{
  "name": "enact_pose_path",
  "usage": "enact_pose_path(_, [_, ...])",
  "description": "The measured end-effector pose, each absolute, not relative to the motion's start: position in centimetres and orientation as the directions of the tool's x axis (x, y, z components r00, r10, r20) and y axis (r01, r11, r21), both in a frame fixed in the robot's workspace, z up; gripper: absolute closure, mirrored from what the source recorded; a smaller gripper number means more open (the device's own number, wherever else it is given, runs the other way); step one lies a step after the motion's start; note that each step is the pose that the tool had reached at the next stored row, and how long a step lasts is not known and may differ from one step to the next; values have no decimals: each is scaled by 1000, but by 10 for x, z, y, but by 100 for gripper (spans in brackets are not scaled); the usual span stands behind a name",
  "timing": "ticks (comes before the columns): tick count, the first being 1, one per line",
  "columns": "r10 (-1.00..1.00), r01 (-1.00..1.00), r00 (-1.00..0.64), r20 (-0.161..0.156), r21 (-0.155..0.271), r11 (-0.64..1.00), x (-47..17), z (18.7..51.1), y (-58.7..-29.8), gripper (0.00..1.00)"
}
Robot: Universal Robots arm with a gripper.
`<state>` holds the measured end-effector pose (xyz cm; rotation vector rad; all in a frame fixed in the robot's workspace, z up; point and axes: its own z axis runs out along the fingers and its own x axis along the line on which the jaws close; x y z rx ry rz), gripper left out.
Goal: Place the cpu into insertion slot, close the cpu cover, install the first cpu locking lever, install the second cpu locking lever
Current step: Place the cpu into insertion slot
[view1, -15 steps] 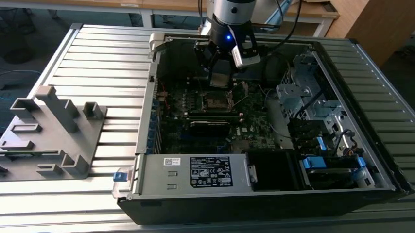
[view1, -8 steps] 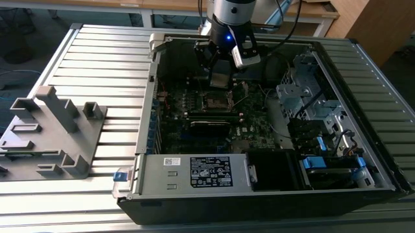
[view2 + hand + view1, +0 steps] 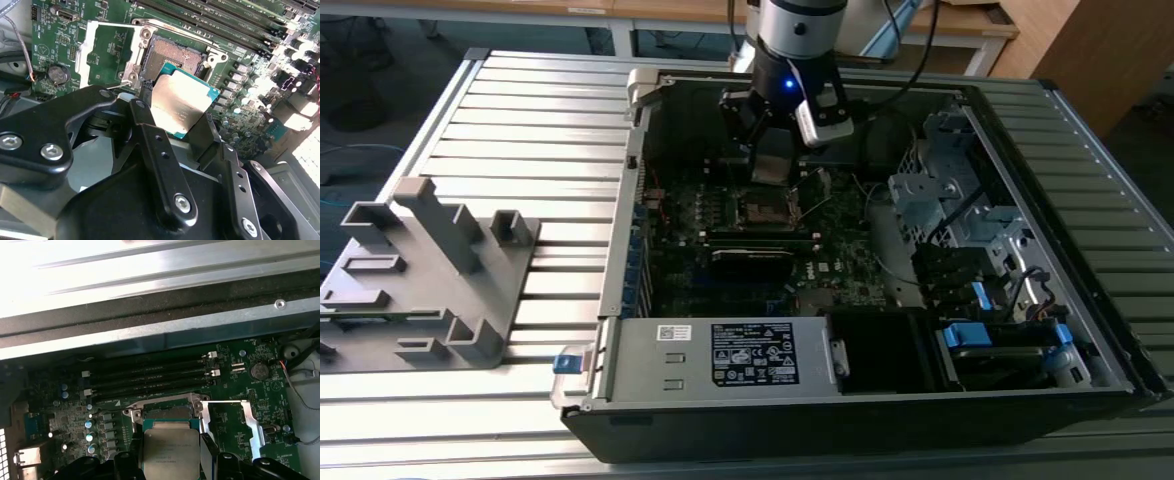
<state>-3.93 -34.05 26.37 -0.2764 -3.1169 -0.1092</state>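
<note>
Closest thing up front in the second wrist view is the black gripper (image 3: 175,114) itself, all bolted linkage bars. Its two fingers (image 3: 145,107) are pinched on opposite edges of the cpu (image 3: 182,102), so it's clamped tight on the chip.

The cpu is a small flat square: dull silver-grey metal lid with a thin teal-green board edge peeking out around it and some faint print on the face. Light glares off it quite a bit. It's hanging in the air at a tilt, not seated, right over the edge of the insertion slot (image 3: 172,55). In the exterior view it sits just on the far side of the slot (image 3: 767,207).

The slot is open, with the dark pin field showing inside a thin silvery rim. The cpu cover (image 3: 85,55) is swung back beside it, a thin bright frame with green motherboard (image 3: 60,45) visible through its window. There's a coin battery (image 3: 59,74) near that cover.

The first wrist view shows the same setup: cpu (image 3: 170,450) in the gripper (image 3: 170,456), slot (image 3: 165,412) just past it, cover (image 3: 252,427) off to one side, long memory slots (image 3: 150,375) beyond.

The whole computer case (image 3: 854,430) lies open on a slatted table (image 3: 520,120), with the labelled power-supply box (image 3: 720,360) at the near end and a grey fixture (image 3: 427,270) at the exterior view's left.
</note>
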Motion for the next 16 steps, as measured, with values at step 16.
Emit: enact_pose_path(16, [444,444,-896,17,68,893,-39,256,-340,46])
